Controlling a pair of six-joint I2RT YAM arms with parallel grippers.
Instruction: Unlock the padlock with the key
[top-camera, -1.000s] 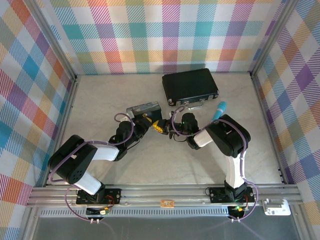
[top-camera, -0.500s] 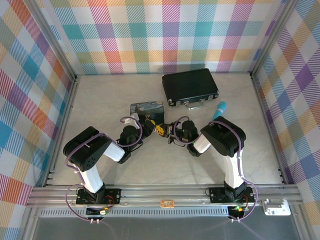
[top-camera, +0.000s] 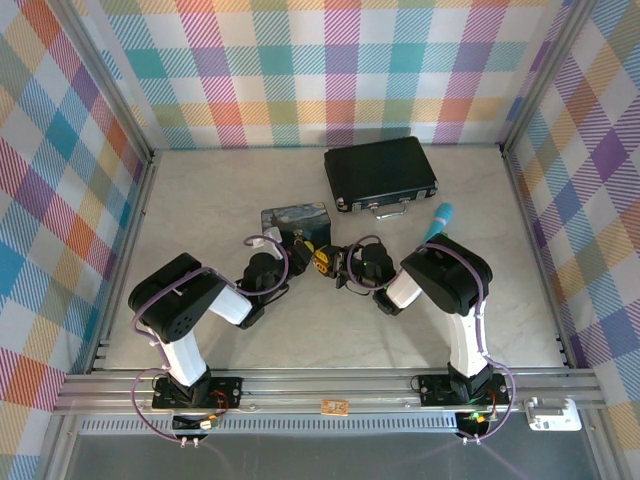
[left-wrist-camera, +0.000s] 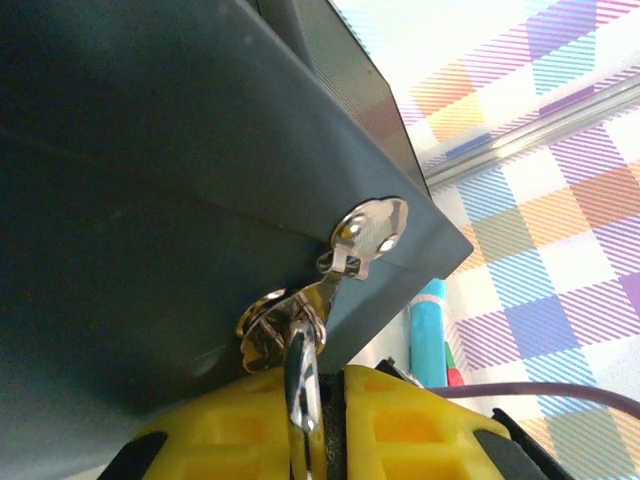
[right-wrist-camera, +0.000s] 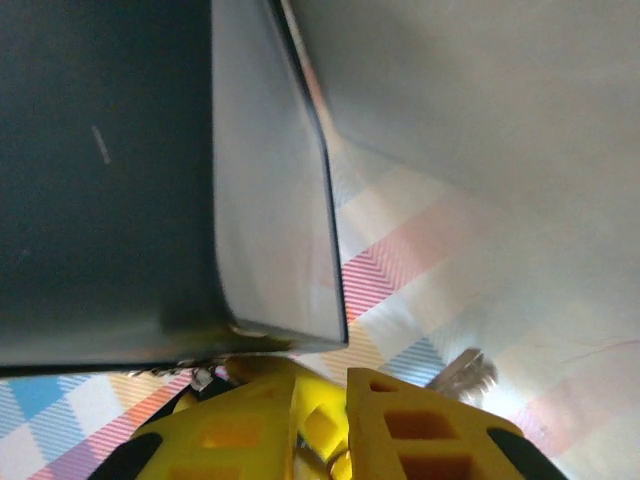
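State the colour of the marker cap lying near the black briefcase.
Teal: the marker cap shows clearest in the top external view.

Top camera looked down from high over table (top-camera: 200, 200). Wrist cameras sat close; left shared teal marker (left-wrist-camera: 430, 322) with top.

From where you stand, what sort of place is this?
Probably a robot test cell: plaid walls, two arms bolted to a rail, and props like a black briefcase on the table.

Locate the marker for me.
Top view, right side of the table: the marker sits just right of the briefcase handle, its lower end hidden by the right arm.
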